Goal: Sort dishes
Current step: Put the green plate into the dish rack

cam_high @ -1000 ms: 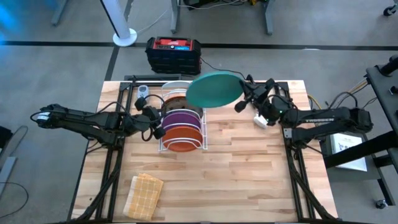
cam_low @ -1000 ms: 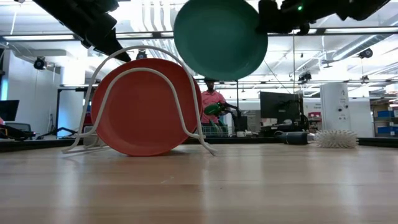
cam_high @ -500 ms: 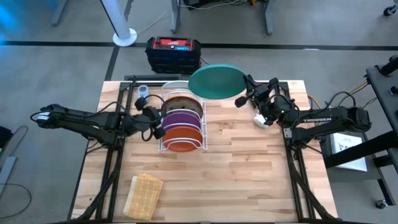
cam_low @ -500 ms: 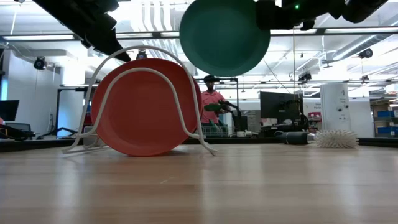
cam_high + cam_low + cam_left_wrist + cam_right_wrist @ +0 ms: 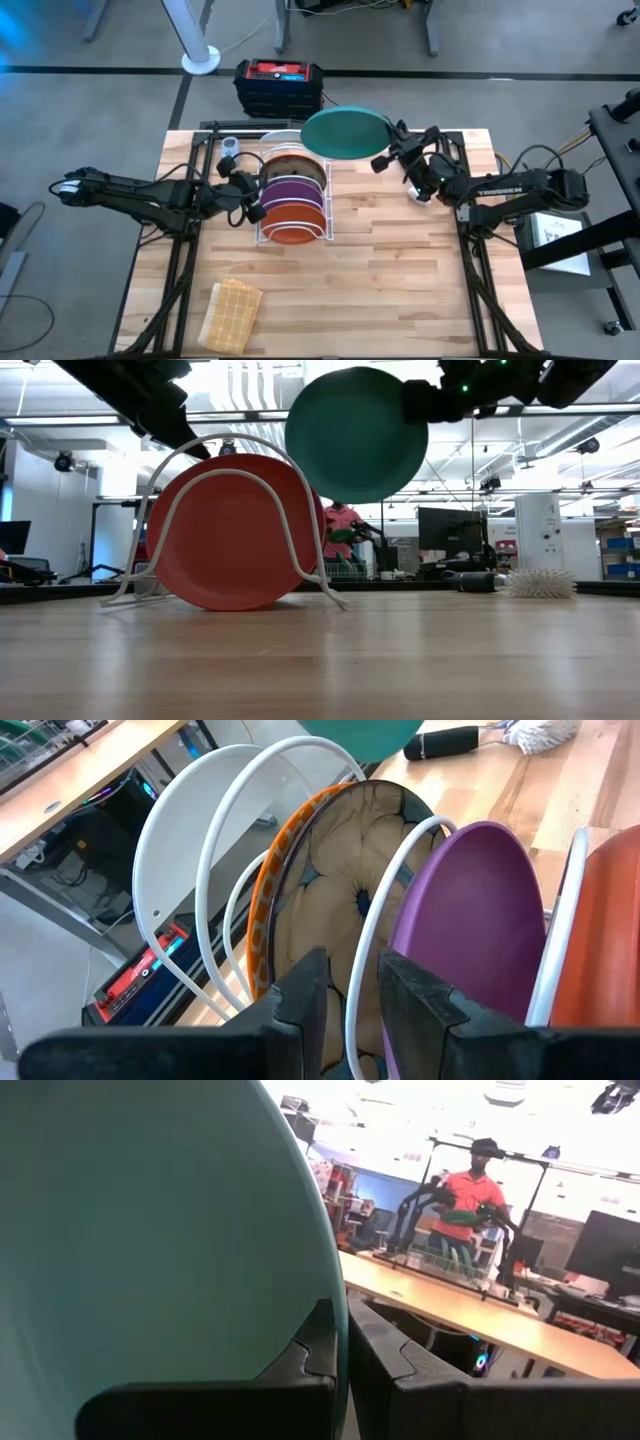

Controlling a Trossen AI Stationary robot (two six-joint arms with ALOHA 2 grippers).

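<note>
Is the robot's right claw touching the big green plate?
Touching. The right wrist view shows the right gripper pinching the teal plate's rim between its fingers.

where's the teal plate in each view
high: teal plate at the far edge, behind the rack, held by the right hand
low: top centre, in the air
left wrist: a sliver at the top edge
right wrist: fills the left, clamped at its rim
shared landmark: the rack, not seen in the right wrist view
</note>
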